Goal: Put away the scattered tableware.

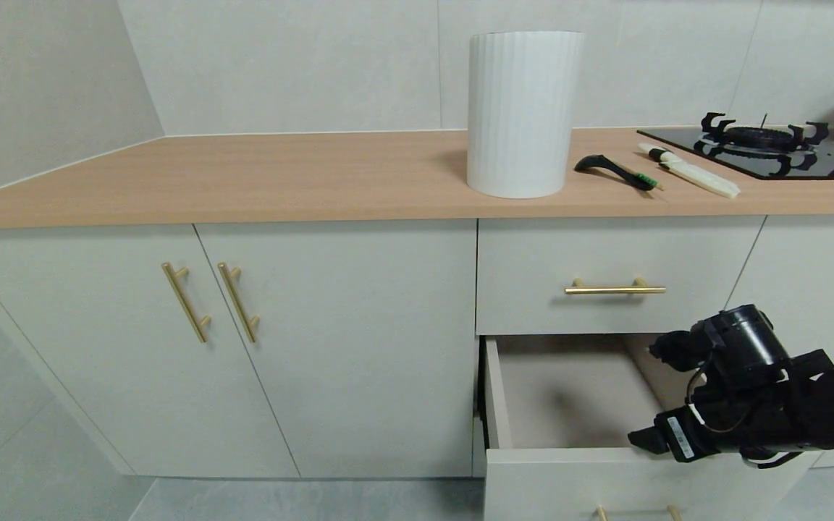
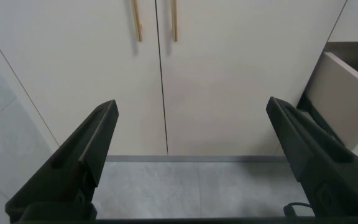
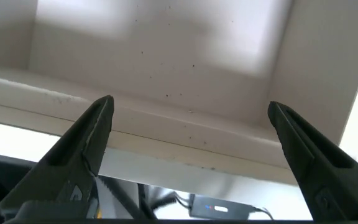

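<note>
On the wooden countertop lie a black-handled peeler and a white utensil, just right of a tall white ribbed container. Below them a drawer is pulled out, and nothing lies on the visible part of its floor. My right gripper hangs open over the drawer's front right corner, holding nothing. The right wrist view has this gripper facing the drawer's front wall. My left gripper is open and holds nothing, low down in front of the cabinet doors.
A black gas hob occupies the counter's right end. A closed drawer with a gold handle sits above the open one. Two cabinet doors with gold handles are on the left. Grey floor lies below.
</note>
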You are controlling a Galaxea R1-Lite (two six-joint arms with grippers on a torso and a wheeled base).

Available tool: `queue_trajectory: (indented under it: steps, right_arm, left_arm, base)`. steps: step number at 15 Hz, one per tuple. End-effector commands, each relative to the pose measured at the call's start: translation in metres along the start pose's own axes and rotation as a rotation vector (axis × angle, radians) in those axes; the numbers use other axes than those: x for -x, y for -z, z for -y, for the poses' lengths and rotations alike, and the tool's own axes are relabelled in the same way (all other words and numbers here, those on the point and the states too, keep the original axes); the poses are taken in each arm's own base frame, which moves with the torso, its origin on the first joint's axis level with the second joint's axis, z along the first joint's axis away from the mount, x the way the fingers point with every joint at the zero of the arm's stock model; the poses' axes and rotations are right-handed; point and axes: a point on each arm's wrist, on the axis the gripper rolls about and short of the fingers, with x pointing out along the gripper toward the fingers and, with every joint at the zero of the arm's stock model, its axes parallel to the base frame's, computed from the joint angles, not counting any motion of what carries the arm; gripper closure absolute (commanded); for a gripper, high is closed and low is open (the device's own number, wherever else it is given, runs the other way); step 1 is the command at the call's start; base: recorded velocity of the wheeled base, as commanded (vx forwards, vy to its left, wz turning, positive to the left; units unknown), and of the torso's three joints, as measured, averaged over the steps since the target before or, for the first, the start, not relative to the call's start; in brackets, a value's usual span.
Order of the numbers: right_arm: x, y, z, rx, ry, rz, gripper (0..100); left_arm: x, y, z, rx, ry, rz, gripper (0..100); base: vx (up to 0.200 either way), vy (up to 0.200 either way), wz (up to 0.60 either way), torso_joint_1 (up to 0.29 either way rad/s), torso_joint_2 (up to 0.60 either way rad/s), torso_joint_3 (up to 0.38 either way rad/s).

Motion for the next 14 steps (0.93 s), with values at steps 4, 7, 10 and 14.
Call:
queue_trajectory:
  steps: [4, 7, 10, 14]
  right_arm:
    - [0.015, 0.009, -0.004, 0.091, -0.032, -0.068, 0]
    - [0.023, 0.02, -0.007, 0.167, -0.062, -0.161, 0]
    - [0.028, 0.033, -0.016, 0.254, -0.091, -0.276, 0]
    - [0.029, 0.034, -0.02, 0.28, -0.098, -0.3, 0]
  left_arm:
    - [0.0, 0.0, 0.0, 0.0, 0.0, -0.001, 0]
    - [0.0, 0.0, 0.0, 0.0, 0.0, -0.001, 0]
    - [0.0, 0.0, 0.0, 0.0, 0.0, -0.001, 0]
    - [0.0, 0.0, 0.0, 0.0, 0.0, -0.001, 0]
  base:
    - [0.0, 0.0, 0.0, 0.0, 0.0, 0.0]
    - [0.0, 0.0, 0.0, 0.0, 0.0, 0.0]
    - [0.0, 0.0, 0.0, 0.0, 0.0, 0.0]
    - [0.0, 0.0, 0.0, 0.0, 0.0, 0.0]
